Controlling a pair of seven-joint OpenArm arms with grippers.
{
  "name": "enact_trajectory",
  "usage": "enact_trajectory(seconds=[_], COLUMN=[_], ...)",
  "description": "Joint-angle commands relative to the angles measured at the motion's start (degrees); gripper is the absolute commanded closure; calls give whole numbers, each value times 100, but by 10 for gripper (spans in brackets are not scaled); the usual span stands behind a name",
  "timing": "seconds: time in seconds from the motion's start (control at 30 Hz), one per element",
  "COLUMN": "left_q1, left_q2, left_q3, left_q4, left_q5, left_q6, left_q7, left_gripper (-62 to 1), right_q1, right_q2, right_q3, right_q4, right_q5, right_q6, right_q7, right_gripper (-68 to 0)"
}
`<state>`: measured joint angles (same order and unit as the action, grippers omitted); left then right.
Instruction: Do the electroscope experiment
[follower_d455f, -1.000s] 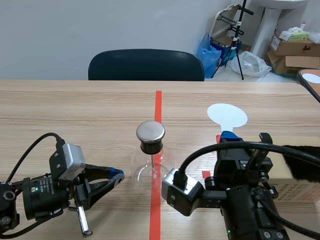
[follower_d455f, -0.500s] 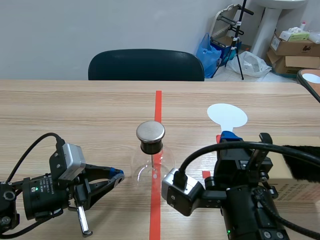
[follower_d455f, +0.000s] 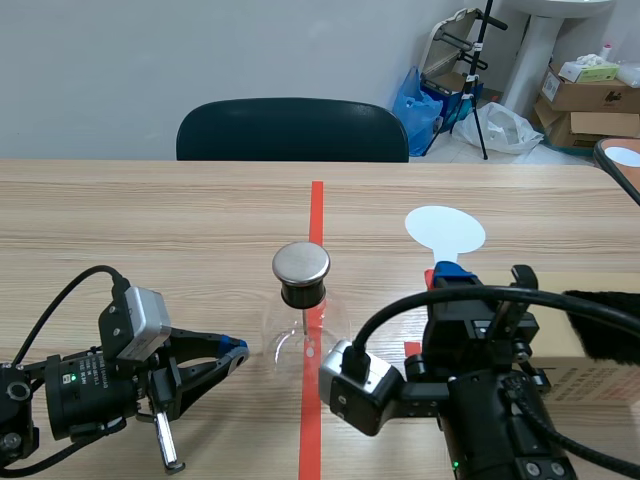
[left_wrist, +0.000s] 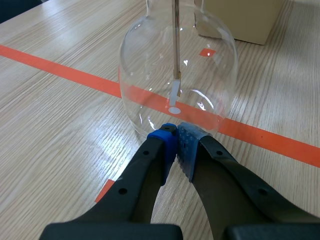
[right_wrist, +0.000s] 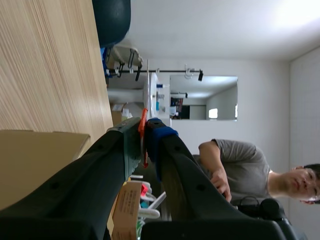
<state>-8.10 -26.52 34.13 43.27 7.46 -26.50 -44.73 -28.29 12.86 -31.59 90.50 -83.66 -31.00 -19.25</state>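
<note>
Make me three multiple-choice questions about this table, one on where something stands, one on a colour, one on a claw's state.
1. Where does the glass flask stand? A on the orange-red tape line; B on a stack of books; C on a blue tray.
2. What colour is the round paddle in the right claw? A white; B black; C green.
3. How is the left claw? A wide open; B shut on nothing, by the flask's base; C shut on the flask's neck.
Answers: 1 A, the tape runs under the flask. 2 A, its disc shows white in the scene view. 3 B, its pads meet with nothing between them.
</note>
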Motion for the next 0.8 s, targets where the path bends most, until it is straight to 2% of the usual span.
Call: enact_trajectory(seconds=[0.0, 0.23, 0.4, 0.77], left_q1=[0, 0, 0, 0], left_q2=[-2, -2, -2, -2], left_q3=[-2, -2, -2, -2], left_q4=[50, 50, 50, 50], left_q5=[-74, -74, -74, -74], left_q6=[33, 33, 33, 33], left_q7=[-66, -66, -66, -66], left_gripper=[-32, -31, -31, -32], right_q1=[68, 68, 68, 68], right_q2=[28, 28, 28, 28], right_q3=[13, 13, 13, 13], right_q4=[101, 101, 101, 101], right_q5=[-4, -4, -4, -4], right_q6=[-61, -61, -59, -57], right_q7=[177, 1338, 1978, 2789], right_gripper=[-11, -11, -11, -11])
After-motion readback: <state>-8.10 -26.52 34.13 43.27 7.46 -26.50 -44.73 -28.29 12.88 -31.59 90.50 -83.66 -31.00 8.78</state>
